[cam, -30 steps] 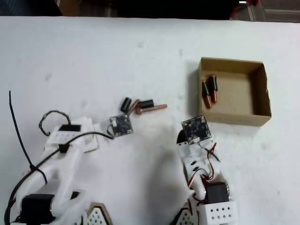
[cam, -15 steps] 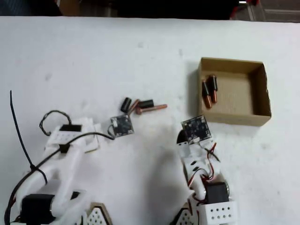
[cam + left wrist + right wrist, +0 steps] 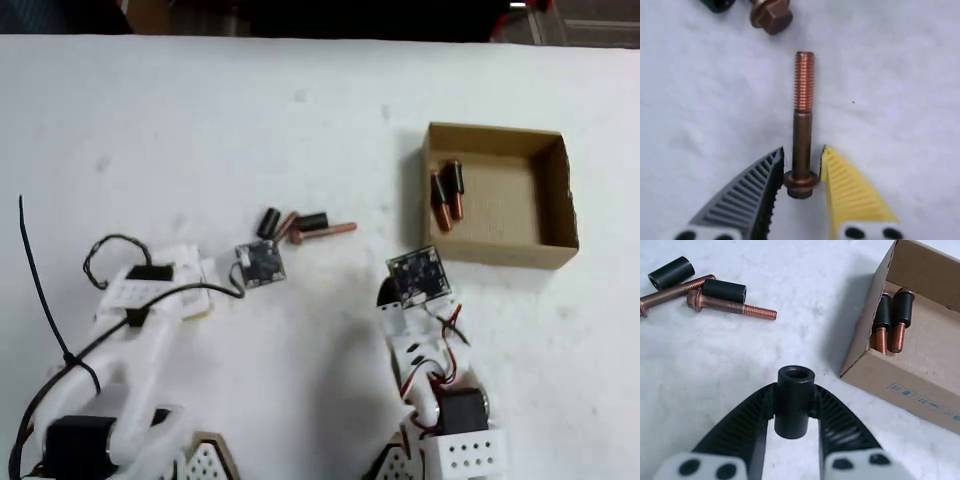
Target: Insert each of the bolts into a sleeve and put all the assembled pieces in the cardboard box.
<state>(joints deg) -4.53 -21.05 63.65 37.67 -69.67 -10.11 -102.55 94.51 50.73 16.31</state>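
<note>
Copper bolt (image 3: pixel 802 120), gripped by its head in the left pincer (image 3: pixel 802 150), has edged slightly forward; the right pincer (image 3: pixel 794 389) clamps a sleeve (image 3: pixel 795 402), unmoved, so mating looks next

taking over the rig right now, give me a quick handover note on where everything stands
Left gripper: around the head end of a bare bolt; I can't tell if it is clamped.
Right gripper: shut on a sleeve, held upright near the cardboard box.
Done: two assembled pieces lie in the box.
On the table: a loose sleeve, a second bolt, and a third bolt with another sleeve on or against it; I can't tell which.
Left to do: sleeve the three bolts outside the box, then box them.
</note>
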